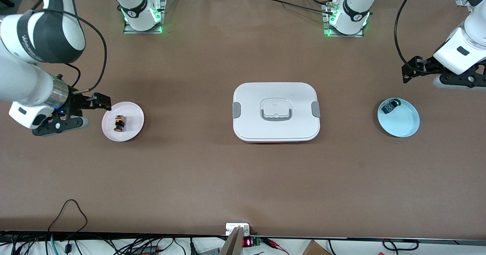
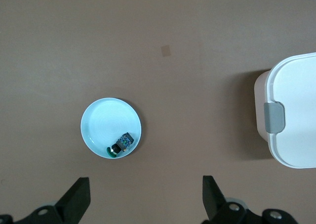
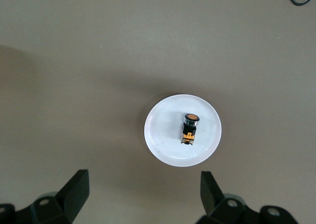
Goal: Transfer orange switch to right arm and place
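Right claw (image 3: 142, 194) hangs empty, fingers spread wide, over the tabletop (image 1: 190, 171) beside the pink plate (image 1: 133, 112); orange switch (image 1: 120, 123) lies on that plate, untouched; left claw (image 2: 146, 197) likewise wide open and empty, above the tabletop near the blue plate (image 1: 406, 122); white lidded box (image 1: 276, 111) sits between the plates.

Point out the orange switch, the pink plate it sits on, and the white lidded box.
orange switch (image 1: 119, 123): front view, middle of its black body.
pink plate (image 1: 133, 114): front view, bare surface beside the switch.
white lidded box (image 1: 250, 124): front view, bare lid surface.
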